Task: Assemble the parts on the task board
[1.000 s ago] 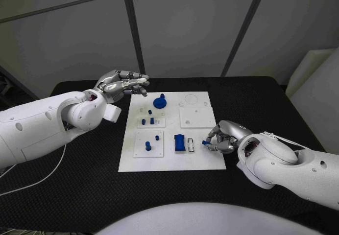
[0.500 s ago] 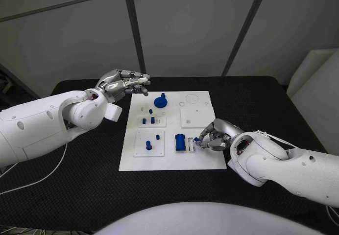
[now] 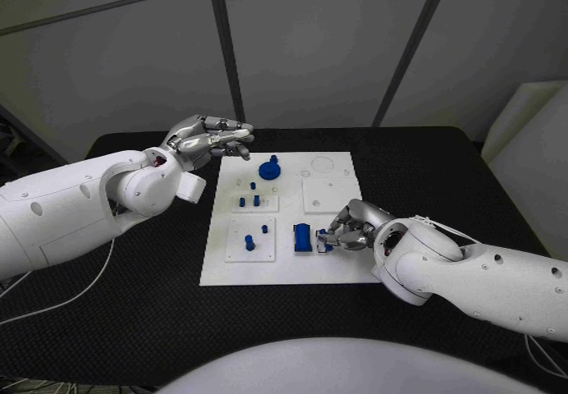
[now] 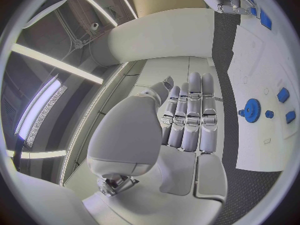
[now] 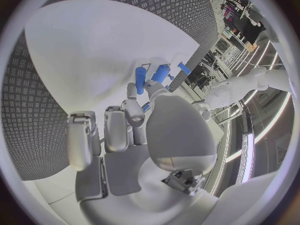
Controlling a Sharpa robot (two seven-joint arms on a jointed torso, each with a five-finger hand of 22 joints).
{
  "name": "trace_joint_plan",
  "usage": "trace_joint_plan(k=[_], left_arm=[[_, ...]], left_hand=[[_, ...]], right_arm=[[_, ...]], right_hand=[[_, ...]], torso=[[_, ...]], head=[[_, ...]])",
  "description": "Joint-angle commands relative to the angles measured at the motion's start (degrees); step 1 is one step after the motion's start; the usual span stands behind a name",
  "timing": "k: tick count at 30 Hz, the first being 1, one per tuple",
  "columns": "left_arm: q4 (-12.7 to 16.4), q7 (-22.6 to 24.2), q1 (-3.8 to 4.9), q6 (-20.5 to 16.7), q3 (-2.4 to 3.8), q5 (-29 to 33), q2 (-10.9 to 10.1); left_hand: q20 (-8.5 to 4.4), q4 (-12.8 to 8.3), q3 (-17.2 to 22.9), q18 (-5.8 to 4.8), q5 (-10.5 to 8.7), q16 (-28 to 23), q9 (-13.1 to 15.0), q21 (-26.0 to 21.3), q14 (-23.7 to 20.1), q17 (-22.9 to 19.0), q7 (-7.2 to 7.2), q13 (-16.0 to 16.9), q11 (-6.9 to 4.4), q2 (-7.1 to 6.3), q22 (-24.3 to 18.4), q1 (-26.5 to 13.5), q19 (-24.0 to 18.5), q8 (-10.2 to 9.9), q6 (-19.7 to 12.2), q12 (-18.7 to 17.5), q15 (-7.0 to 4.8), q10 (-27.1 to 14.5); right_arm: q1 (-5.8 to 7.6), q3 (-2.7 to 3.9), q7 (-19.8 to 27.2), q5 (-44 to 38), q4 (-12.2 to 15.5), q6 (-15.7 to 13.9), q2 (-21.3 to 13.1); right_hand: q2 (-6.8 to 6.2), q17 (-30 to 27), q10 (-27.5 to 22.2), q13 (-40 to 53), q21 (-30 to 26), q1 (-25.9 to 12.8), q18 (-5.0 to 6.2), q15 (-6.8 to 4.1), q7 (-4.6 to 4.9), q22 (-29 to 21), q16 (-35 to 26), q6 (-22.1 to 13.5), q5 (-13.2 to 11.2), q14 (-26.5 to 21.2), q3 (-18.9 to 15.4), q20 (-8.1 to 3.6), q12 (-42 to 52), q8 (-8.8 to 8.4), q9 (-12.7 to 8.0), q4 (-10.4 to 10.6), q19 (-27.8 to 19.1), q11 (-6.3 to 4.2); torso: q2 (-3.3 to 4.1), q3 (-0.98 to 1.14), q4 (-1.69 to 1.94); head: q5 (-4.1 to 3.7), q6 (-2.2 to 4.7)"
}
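Right hand (image 3: 348, 231) over the board (image 3: 288, 271), beside the blue block (image 3: 302, 238) in the near half, pinching a small blue part (image 3: 322, 242) at its fingertips. Left hand (image 3: 211, 137) above the board's far left corner, fingers stretched out, holding nothing. Blue gear (image 3: 270, 171) sits in the far half.
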Motion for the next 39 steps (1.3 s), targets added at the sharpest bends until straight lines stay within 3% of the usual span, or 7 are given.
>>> trace_joint_plan(k=[1, 11, 16, 18, 26, 32, 39], left_arm=[[0.1, -0.1, 0.06, 1.7, 0.05, 0.0, 0.1], [0.1, -0.2, 0.06, 2.1, 0.05, 0.0, 0.1], [0.1, -0.3, 0.06, 2.2, 0.05, 0.0, 0.2], [0.1, -0.3, 0.06, 2.2, 0.05, 0.0, 0.2], [0.1, -0.4, 0.06, 2.2, 0.05, 0.0, 0.1], [0.1, -0.4, 0.06, 2.2, 0.05, 0.0, 0.0], [0.2, -0.4, 0.06, 2.1, 0.05, 0.0, -0.1]], left_hand=[[-0.05, -0.3, -0.1, -0.99, -0.25, -0.2, 0.1, -0.2, 0.2, 0.1, 0.00, -0.1, -0.09, 0.46, -0.1, -0.1, 0.5, -0.1, -0.4, -0.2, 0.13, -0.5], [-0.04, -0.3, -0.1, -1.00, -0.25, -0.2, 0.1, -0.2, 0.2, 0.1, 0.00, -0.1, -0.09, 0.45, -0.1, -0.1, 0.4, -0.2, -0.4, -0.2, 0.14, -0.5], [-0.04, -0.3, -0.1, -1.00, -0.25, -0.2, 0.1, -0.2, 0.2, 0.1, 0.00, -0.1, -0.09, 0.45, -0.1, -0.1, 0.4, -0.2, -0.4, -0.2, 0.14, -0.5], [-0.04, -0.3, -0.1, -1.00, -0.25, -0.2, 0.1, -0.2, 0.2, 0.1, 0.00, -0.1, -0.09, 0.45, -0.1, -0.1, 0.4, -0.2, -0.4, -0.2, 0.14, -0.5], [-0.03, -0.4, -0.1, -1.01, -0.24, -0.3, 0.1, -0.2, 0.1, 0.1, -0.01, -0.1, -0.08, 0.48, -0.1, -0.1, 0.4, -0.2, -0.5, -0.3, 0.16, -0.5], [-0.03, -0.4, -0.1, -1.01, -0.24, -0.3, 0.1, -0.2, 0.1, 0.1, -0.01, -0.1, -0.08, 0.48, -0.1, -0.1, 0.4, -0.2, -0.5, -0.3, 0.16, -0.5], [-0.03, -0.4, -0.1, -1.01, -0.24, -0.3, 0.1, -0.2, 0.1, 0.1, -0.01, -0.1, -0.08, 0.48, -0.1, -0.1, 0.4, -0.2, -0.5, -0.3, 0.16, -0.5]], right_arm=[[0.13, 0.05, -1.1, -0.9, -0.4, 0.9, 0.6], [0.14, 0.05, -1.0, -1.0, -1.3, 1.4, 1.8], [0.13, 0.05, -0.5, -1.0, -1.1, 2.2, 2.1], [0.13, 0.05, -0.3, -1.0, -1.0, 2.3, 2.1], [0.13, 0.05, -0.2, -1.0, -0.9, 2.2, 1.7], [0.13, 0.04, -0.3, -1.6, -0.8, 2.3, 1.0], [0.13, 0.03, -0.5, -2.5, -0.6, 3.2, 0.3]], right_hand=[[-0.11, 0.0, 0.3, 0.2, 0.3, -0.7, -0.42, -0.30, -0.99, 15.1, 0.1, 1.2, -0.2, 2.3, 0.0, -0.40, 0.5, 0.10, -0.1, 0.5, 5.8, 0.02], [-0.32, 0.0, 0.6, 0.5, 0.3, -1.3, -0.42, -0.38, -1.07, 15.1, 0.1, 1.5, -0.4, 2.3, -0.1, -0.50, 0.8, 0.12, 0.1, 1.1, 5.8, -0.06], [-0.95, 0.1, 1.2, 1.5, 0.3, -5.1, -0.42, -0.36, -1.02, 15.1, 0.1, 2.1, -1.3, 2.4, -1.6, -0.54, 1.8, 0.02, 0.5, 4.4, 5.8, -0.01], [-0.85, 0.2, 1.4, 1.8, 0.3, -7.1, -0.42, -0.36, -1.01, 15.1, 0.1, 2.3, -1.7, 2.4, -2.3, -0.53, 2.0, -0.08, 0.6, 4.7, 5.8, 0.01], [-0.16, 0.3, 1.6, 2.3, 0.3, -11.8, -0.42, -0.40, -1.07, 15.1, 0.1, 2.8, -6.5, 2.4, -3.6, -0.56, 2.3, -0.48, 1.1, 4.7, 5.8, -0.03], [-0.30, 0.3, 1.6, 2.4, 0.3, -10.8, -0.42, -0.44, -1.17, 15.1, 0.1, 2.8, -7.2, 2.4, -3.4, -0.59, 2.3, -0.58, 1.3, 4.4, 5.8, -0.10], [-1.07, 0.4, 1.7, 3.0, 0.3, -4.6, -0.42, -0.61, -1.38, 15.1, 0.2, 2.8, -7.9, 2.4, -2.0, -0.76, 2.6, -0.71, 1.8, 1.8, 5.8, -0.31]], torso=[[0.02, 0.03, 0.03], [-0.05, 0.03, -0.09], [-0.02, 0.06, -0.08], [-0.03, 0.05, -0.06], [-0.07, 0.03, -0.08], [-0.04, 0.05, -0.07], [-0.05, 0.04, -0.08]], head=[[0.02, -0.10], [0.07, -0.23], [0.06, -0.20], [0.06, -0.22], [0.07, -0.24], [0.07, -0.22], [0.08, -0.22]])
